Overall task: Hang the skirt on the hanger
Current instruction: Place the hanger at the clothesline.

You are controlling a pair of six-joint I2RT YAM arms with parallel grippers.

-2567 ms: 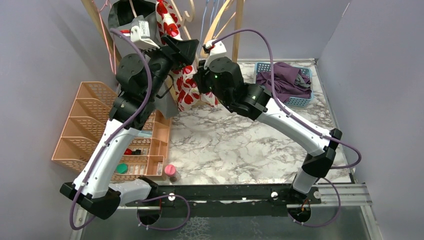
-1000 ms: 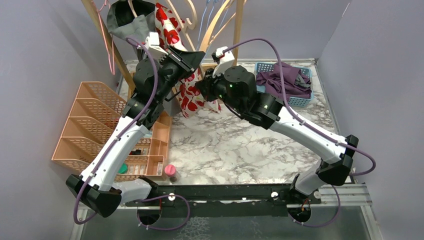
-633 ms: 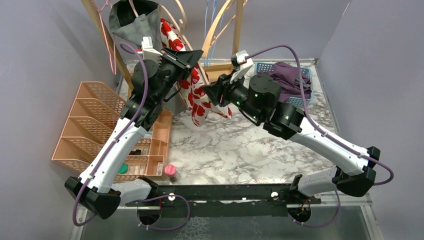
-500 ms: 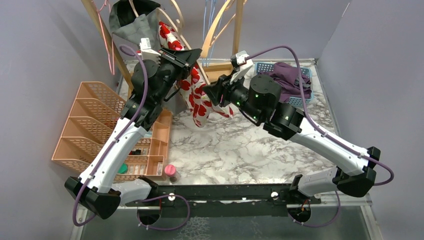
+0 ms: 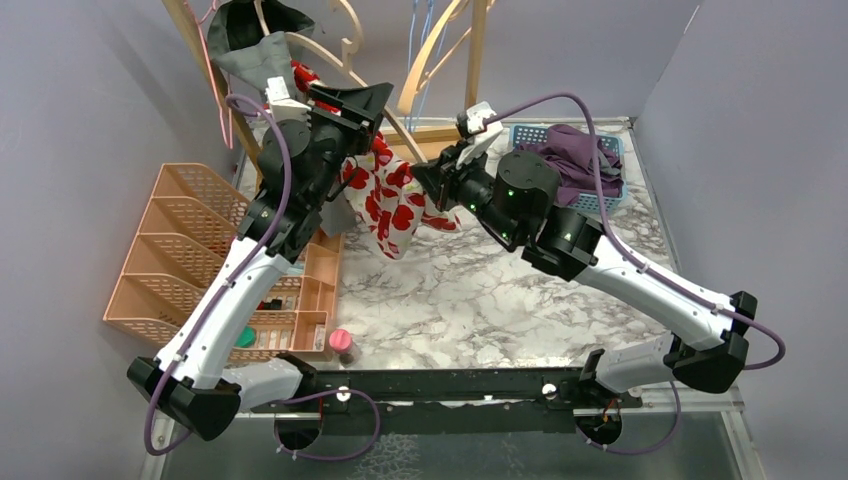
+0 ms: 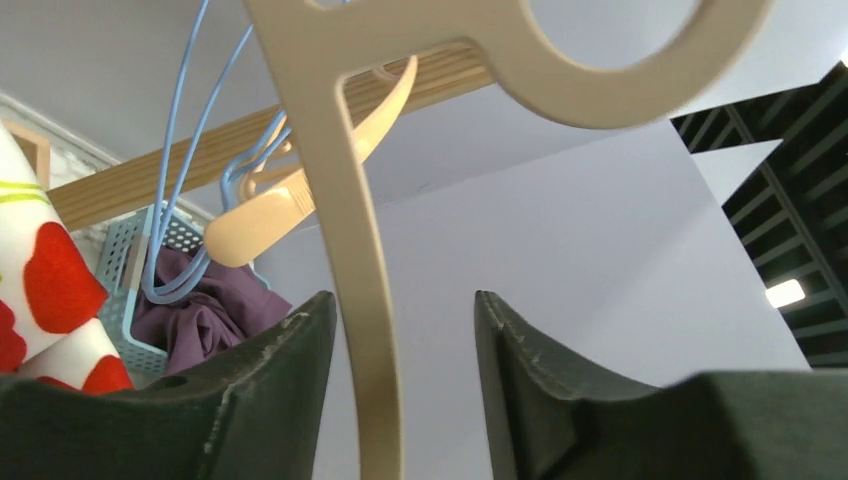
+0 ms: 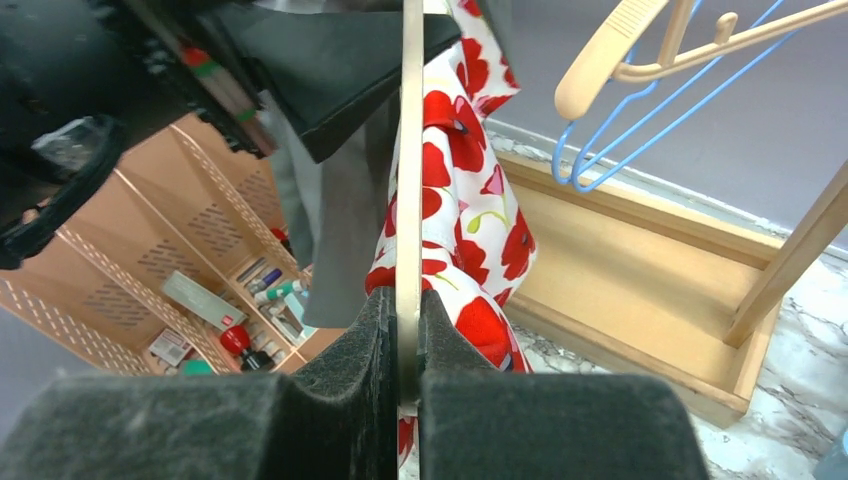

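left gripper (image 6: 400,305): at 6 o'clock, jaws apart, both dark fingers (image 6: 250,400) rising from the bottom edge
hanger (image 6: 352,230): cream stem upright in the gap, close to the 7 o'clock finger and clear of the 5 o'clock one; hook loop cut off at 12 o'clock
skirt (image 6: 45,290): white with red poppies, at 9 o'clock
wooden rail (image 6: 130,175): slants from 9 towards 12 o'clock
blue wire hangers (image 6: 163,200): on the rail, 10 o'clock
second cream hanger (image 6: 290,200): beside them
basket (image 6: 118,290): blue, 8 o'clock, holding purple cloth (image 6: 200,320)

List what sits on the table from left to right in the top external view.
Peach organiser rack → pink-capped jar → wooden rack base → blue basket holding purple clothing.
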